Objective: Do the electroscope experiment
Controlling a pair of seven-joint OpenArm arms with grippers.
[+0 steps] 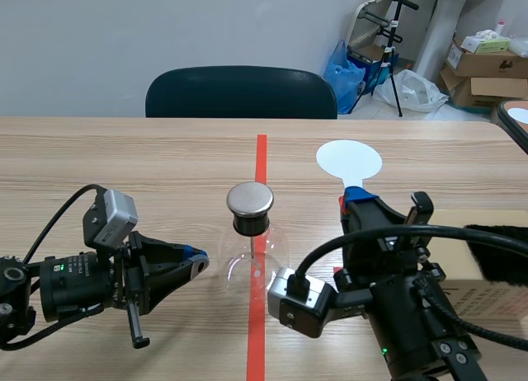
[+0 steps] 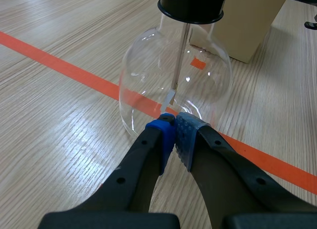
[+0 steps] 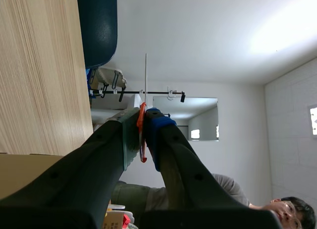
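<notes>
The electroscope, a round glass flask [image 1: 252, 261] with a black stopper and a metal cap [image 1: 250, 199], stands on the red tape line at the table's middle. My left gripper [image 1: 194, 264] lies low just left of the flask, shut on nothing. In the left wrist view its blue pads [image 2: 174, 135] meet right in front of the glass flask [image 2: 173, 85], whose inner rod [image 2: 179, 55] hangs down. My right gripper [image 1: 356, 201] is shut on the red handle of a white disc paddle [image 1: 349, 161], right of the flask. The right wrist view shows the disc paddle [image 3: 145, 75] edge-on between the fingers [image 3: 141, 115].
A cardboard box [image 1: 483, 270] with a black furry cloth [image 1: 499, 253] on it sits at the right edge, close to the right arm. A dark chair [image 1: 241, 92] stands behind the table. A person [image 3: 292, 209] shows in the right wrist view.
</notes>
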